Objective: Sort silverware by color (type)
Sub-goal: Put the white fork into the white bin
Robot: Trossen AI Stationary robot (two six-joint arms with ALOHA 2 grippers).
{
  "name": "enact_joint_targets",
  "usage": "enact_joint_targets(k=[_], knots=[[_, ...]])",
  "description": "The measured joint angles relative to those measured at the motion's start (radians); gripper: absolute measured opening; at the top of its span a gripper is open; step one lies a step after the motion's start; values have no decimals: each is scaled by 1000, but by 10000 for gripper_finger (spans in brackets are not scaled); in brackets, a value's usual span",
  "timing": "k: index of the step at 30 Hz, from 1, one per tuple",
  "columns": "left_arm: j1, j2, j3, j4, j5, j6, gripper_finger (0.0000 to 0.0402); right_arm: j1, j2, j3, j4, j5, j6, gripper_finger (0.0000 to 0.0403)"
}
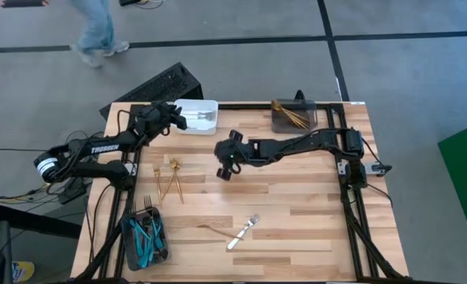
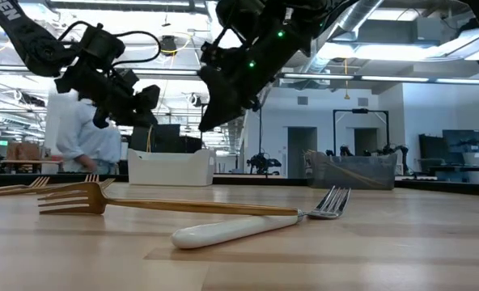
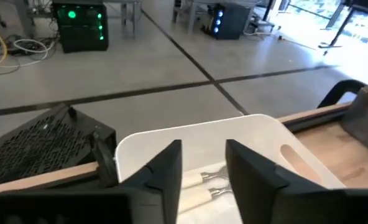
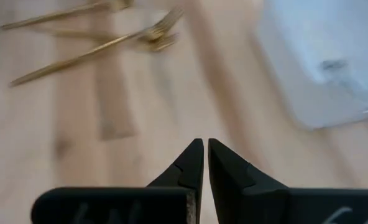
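Hovering mid-table with fingers nearly shut and empty, the right gripper (image 1: 226,168) is nearest the gold forks (image 1: 171,178), which lie toward nine o'clock, handles running twelve-to-six. The left gripper (image 1: 180,118), jaws parted and empty, hangs over the white bin (image 1: 211,105).

A white rectangular plastic bin (image 1: 199,116) and a dark grey rectangular bin (image 1: 294,117) stand at the far edge of the light wooden table (image 1: 297,213).

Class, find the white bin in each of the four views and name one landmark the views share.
High view: white bin at the table's far edge, under the left gripper.
Low view: background, left of centre.
Left wrist view: just beyond the jaws.
Right wrist view: upper right.
Shared landmark: the wooden table.
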State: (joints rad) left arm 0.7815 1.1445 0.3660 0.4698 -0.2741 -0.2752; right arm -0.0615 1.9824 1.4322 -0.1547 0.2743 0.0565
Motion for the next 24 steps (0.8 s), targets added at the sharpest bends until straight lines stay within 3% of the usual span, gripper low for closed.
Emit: enact_joint_targets(k=[2,5,9,12,24], knots=[[0,-8,0,2,45,1,126,13,0,0,-30,-51,22,49],[-2,-14,0,14,207,47,138,28,0,0,-72,-146,34,49],[-29,-16,0,28,425,69,137,58,0,0,-138,-223,33,49],[-80,-16,0,22,517,69,131,79,0,0,-187,-252,33,49],[-434,-16,0,-11,497,148,118,145,-6,-61,-276,-291,116,54]])
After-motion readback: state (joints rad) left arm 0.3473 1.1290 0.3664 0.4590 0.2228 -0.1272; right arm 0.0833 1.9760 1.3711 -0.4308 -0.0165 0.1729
